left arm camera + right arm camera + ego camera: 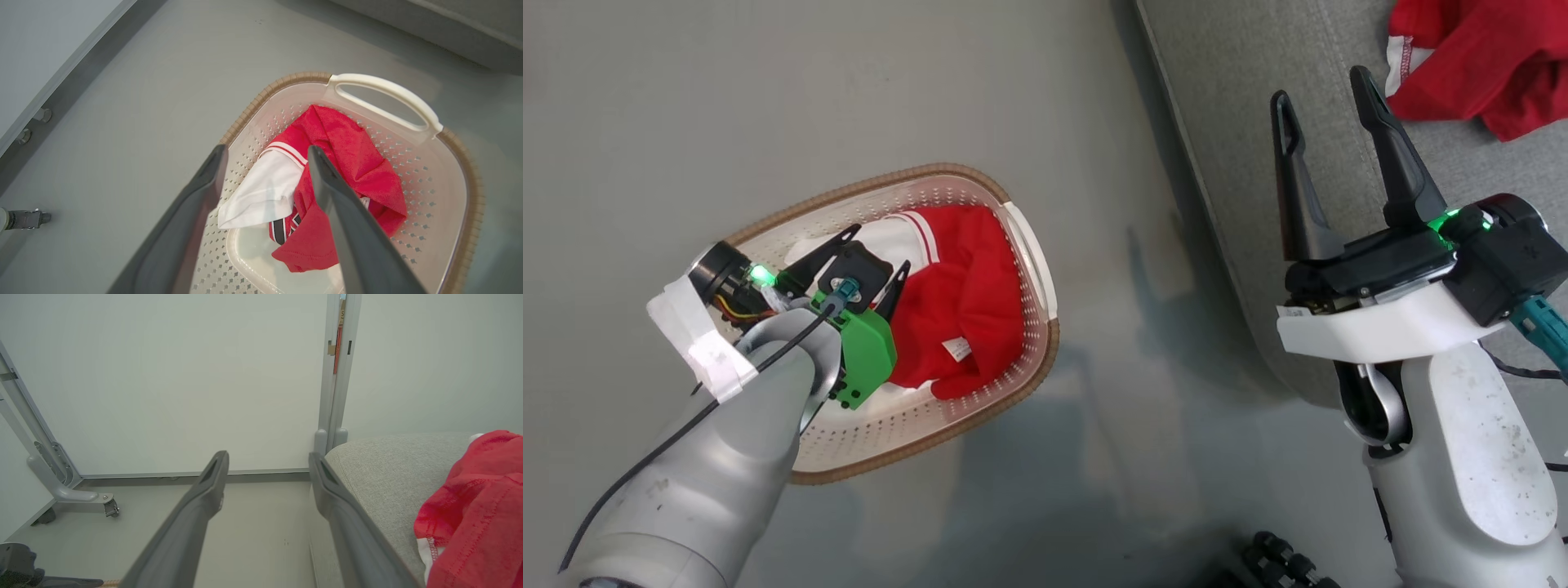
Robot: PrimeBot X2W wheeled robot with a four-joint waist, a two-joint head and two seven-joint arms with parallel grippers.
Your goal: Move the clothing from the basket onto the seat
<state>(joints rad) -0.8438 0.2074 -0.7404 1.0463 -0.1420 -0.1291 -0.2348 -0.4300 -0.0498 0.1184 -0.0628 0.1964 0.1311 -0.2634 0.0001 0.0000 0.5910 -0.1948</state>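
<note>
On the floor stands the cream basket [1045, 327] with its brown rim, and a red shirt [968, 310] with a white collar lies crumpled inside. My left gripper [880, 247] hangs open just above the basket's left part. Seen from the left wrist, the gripper [266, 151] has its fingers spread either side of the shirt's [355, 171] white collar, apart from it, with the basket handle [384, 87] beyond. My right gripper [1321, 86] stands open and empty over the grey seat's [1233, 106] near edge. A second red shirt [1478, 69] lies on the seat, right of that gripper [268, 456], shirt [478, 506], seat [388, 469].
Grey floor surrounds the basket. A pale wall panel with a metal post [337, 375] stands behind the seat, and a frame leg on a caster [108, 506] sits at the left. Dark ribbed parts [1282, 563] lie on the floor near my base.
</note>
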